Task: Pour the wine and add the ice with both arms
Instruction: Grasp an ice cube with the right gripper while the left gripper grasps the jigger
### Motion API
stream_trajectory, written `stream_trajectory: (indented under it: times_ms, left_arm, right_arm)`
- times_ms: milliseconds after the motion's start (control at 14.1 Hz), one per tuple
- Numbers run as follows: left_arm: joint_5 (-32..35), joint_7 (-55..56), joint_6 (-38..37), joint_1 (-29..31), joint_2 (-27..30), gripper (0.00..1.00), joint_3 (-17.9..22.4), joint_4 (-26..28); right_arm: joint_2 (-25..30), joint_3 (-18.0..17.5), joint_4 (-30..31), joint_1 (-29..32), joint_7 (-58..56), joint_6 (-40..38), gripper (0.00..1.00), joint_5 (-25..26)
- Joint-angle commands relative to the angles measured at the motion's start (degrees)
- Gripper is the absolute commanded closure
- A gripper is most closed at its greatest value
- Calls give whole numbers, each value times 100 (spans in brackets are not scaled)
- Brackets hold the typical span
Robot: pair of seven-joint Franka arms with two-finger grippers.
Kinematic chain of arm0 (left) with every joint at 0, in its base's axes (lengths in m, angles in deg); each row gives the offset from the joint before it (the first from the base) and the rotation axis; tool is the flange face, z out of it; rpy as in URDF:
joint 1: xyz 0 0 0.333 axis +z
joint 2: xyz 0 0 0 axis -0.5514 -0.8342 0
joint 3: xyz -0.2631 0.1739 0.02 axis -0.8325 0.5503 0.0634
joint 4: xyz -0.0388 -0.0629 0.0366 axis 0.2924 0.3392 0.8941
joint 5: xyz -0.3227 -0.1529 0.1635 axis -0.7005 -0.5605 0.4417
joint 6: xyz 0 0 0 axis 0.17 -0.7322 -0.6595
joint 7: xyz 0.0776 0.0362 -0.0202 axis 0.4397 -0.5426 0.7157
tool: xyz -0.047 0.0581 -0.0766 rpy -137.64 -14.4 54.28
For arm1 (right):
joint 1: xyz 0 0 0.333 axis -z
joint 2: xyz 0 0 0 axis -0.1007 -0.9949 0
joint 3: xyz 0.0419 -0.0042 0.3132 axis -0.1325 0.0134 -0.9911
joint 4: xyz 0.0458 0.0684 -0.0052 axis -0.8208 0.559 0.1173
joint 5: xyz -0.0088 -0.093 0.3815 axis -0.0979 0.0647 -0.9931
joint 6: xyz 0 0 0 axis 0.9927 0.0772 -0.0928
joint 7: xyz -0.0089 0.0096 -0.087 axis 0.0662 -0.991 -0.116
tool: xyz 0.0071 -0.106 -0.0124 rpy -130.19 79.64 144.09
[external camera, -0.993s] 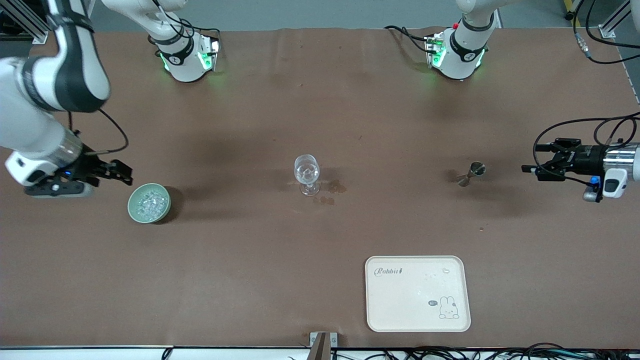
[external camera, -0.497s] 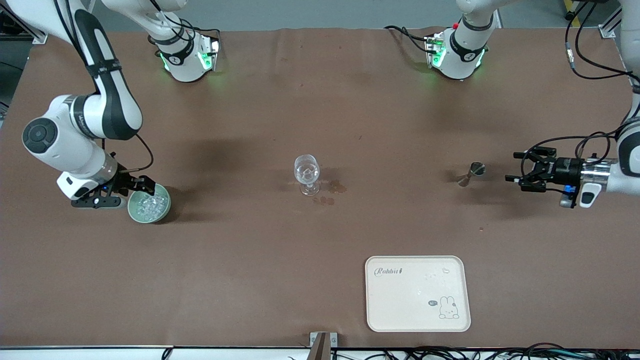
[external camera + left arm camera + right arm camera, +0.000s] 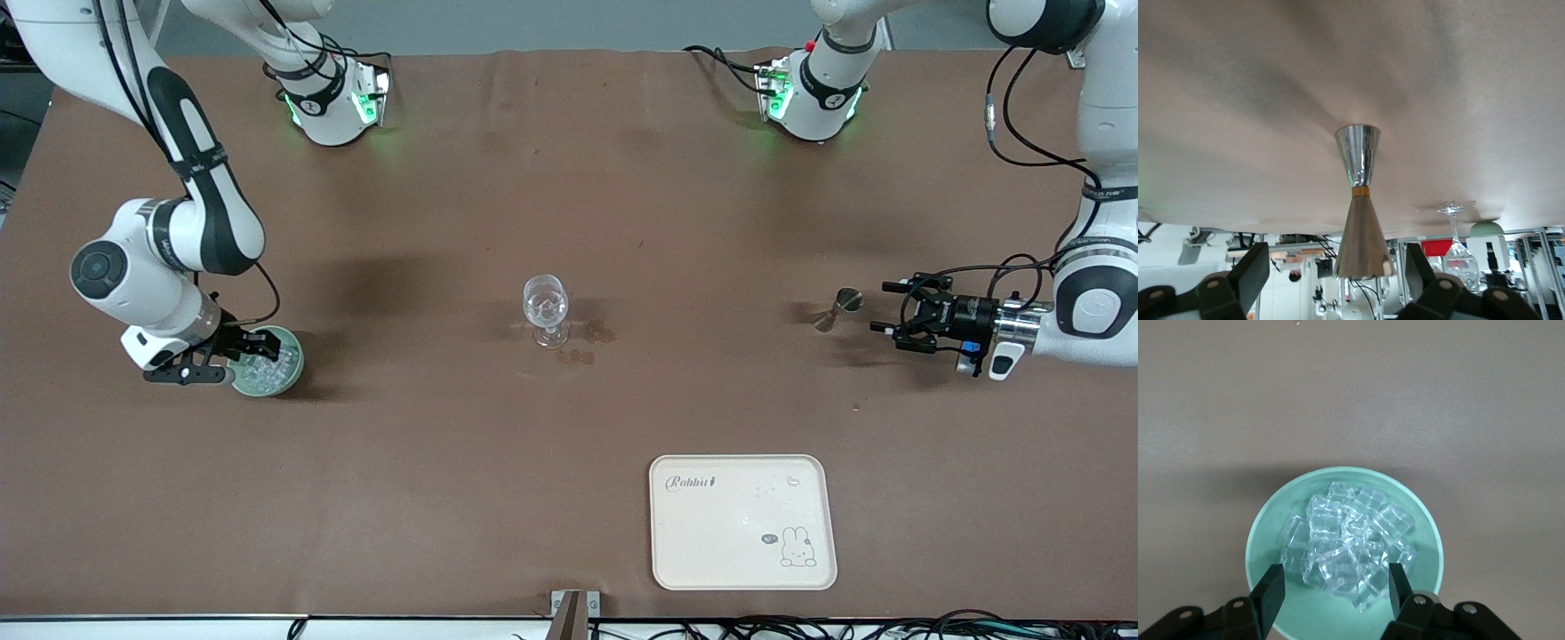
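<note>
A small shiny metal jigger (image 3: 840, 307) stands upright toward the left arm's end of the table; no wine can be made out in it. My left gripper (image 3: 882, 315) is low beside it, open. In the left wrist view the jigger (image 3: 1361, 200) stands between the fingers (image 3: 1250, 275) with gaps on both sides. A pale green bowl (image 3: 289, 369) of ice (image 3: 267, 366) sits toward the right arm's end. My right gripper (image 3: 255, 345) is over the bowl, open. Its fingertips (image 3: 1271, 585) straddle the ice (image 3: 1345, 547) inside the bowl (image 3: 1271, 520).
A clear stemmed wine glass (image 3: 545, 308) stands mid-table, with dark stains (image 3: 594, 335) beside it. A cream tray (image 3: 742, 569) with a rabbit drawing lies nearer the front camera. The glass (image 3: 1458, 250) also shows past the jigger in the left wrist view.
The right gripper came down from beside the bowl to over the ice. The left gripper moved in toward the jigger. Neither the bowl nor the jigger has moved.
</note>
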Motion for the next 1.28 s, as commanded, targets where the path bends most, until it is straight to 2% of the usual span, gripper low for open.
stream_trajectory:
  times_ms: [0, 142, 426, 709, 851, 922, 993, 1206]
  left_arm:
    - [-181, 212, 59, 4, -186, 17, -17, -116]
    - [-208, 239, 95, 4, -274, 21, -17, -116]
    - [-305, 221, 104, -14, -432, 22, -17, -98]
    - [-348, 212, 209, -67, -511, 26, -43, -54]
    - [-419, 212, 209, -76, -547, 26, -61, -46]
    - [-428, 221, 209, -76, -538, 26, -70, -20]
    - [-436, 221, 209, -84, -538, 27, -96, 24]
    - [-507, 212, 200, -84, -547, 30, -167, 42]
  right_arm:
    - [-227, -33, -5, 15, 16, 336, 29, 111]
    - [-237, -33, 13, 15, 25, 338, 29, 103]
    - [-228, -41, 66, 15, 25, 293, 30, 103]
    - [-141, -41, 48, 6, 33, 135, 36, 103]
    - [-140, -41, 48, 6, 33, 83, 49, 103]
    - [-140, -41, 48, 6, 33, 82, 61, 103]
    - [-123, -41, 48, 6, 33, 74, 77, 103]
    - [-18, -41, -4, 6, 182, -22, 90, 103]
